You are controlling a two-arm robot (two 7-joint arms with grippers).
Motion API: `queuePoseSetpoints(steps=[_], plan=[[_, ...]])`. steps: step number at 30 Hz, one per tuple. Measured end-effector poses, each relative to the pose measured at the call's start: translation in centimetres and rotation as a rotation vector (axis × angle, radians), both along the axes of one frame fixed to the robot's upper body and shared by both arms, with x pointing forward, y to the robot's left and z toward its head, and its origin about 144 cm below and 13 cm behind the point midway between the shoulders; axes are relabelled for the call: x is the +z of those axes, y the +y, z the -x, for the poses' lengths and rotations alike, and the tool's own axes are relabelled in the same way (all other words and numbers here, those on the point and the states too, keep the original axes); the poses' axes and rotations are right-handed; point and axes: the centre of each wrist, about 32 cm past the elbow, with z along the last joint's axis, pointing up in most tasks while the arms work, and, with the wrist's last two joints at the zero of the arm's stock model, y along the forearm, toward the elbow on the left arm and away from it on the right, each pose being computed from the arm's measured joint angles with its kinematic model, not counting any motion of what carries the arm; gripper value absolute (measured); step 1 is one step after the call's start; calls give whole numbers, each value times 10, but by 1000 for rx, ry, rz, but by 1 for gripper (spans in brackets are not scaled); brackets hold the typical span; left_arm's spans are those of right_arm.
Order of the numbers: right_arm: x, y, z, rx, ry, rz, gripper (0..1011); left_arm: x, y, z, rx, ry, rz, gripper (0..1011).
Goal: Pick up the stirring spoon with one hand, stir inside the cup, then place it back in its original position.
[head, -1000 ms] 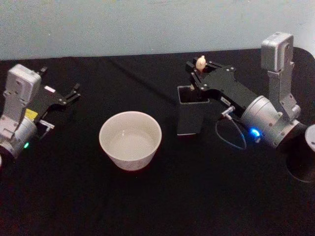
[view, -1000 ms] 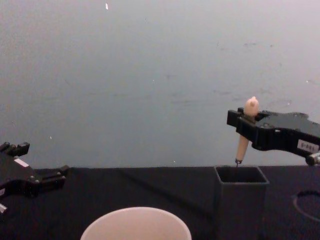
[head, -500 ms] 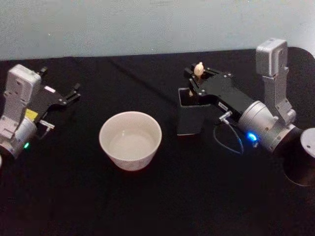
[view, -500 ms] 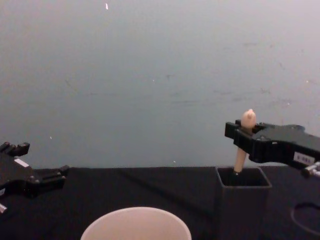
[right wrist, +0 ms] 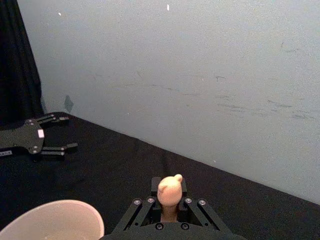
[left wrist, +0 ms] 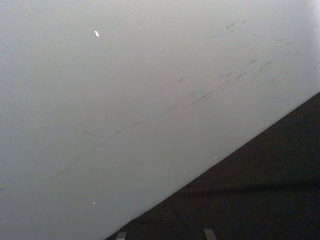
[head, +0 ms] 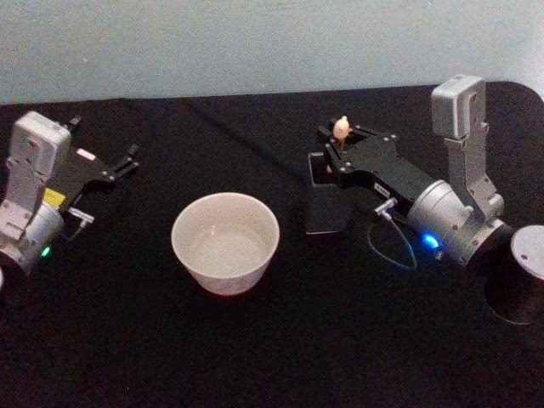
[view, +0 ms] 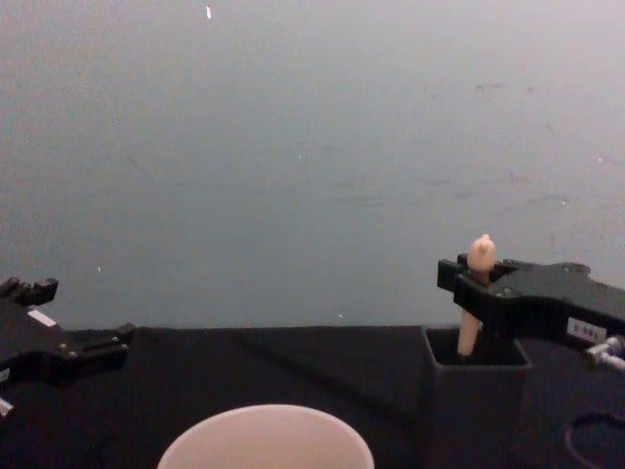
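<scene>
One slender stirring spoon with cream knobbed handle, upright in the dark grey square-mouthed holder, clamped by the right gripper. Wide cream-white cup nearby. Left gripper parked, fingers apart, holding nothing.

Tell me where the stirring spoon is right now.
The stirring spoon stands upright on the robot's right, held by the right gripper, its lower end down inside the dark square holder, right of the cup.
</scene>
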Motion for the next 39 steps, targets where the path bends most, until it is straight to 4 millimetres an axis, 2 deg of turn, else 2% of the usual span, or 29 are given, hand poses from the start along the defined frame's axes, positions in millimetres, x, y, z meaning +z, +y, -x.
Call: queuePoseSetpoints(steps=[13, 14, 17, 20, 21, 24, 25, 33, 39], plan=[[-1, 0, 0, -3, -3, 8, 166, 0, 0, 0, 0, 0, 0, 1001], [-1, 0, 0, -3, -3, 8, 211, 0, 0, 0, 0, 0, 0, 1001], [0, 0, 0, -3, -4, 7, 265, 0, 0, 0, 0, 0, 0, 1001], [0, 0, 0, -3, -4, 6, 384, 0, 0, 0, 0, 0, 0, 1001], [0, 0, 0, -3, -4, 6, 384, 0, 0, 0, 0, 0, 0, 1001], [0, 0, 0, -2, -4, 5, 526, 0, 0, 0, 0, 0, 0, 1001], [0, 0, 0, -2, -4, 4, 526, 0, 0, 0, 0, 0, 0, 1001], [0, 0, 0, -2, -4, 4, 805, 0, 0, 0, 0, 0, 0, 1001], [0, 0, 0, -2, -4, 3, 940, 0, 0, 0, 0, 0, 0, 1001]])
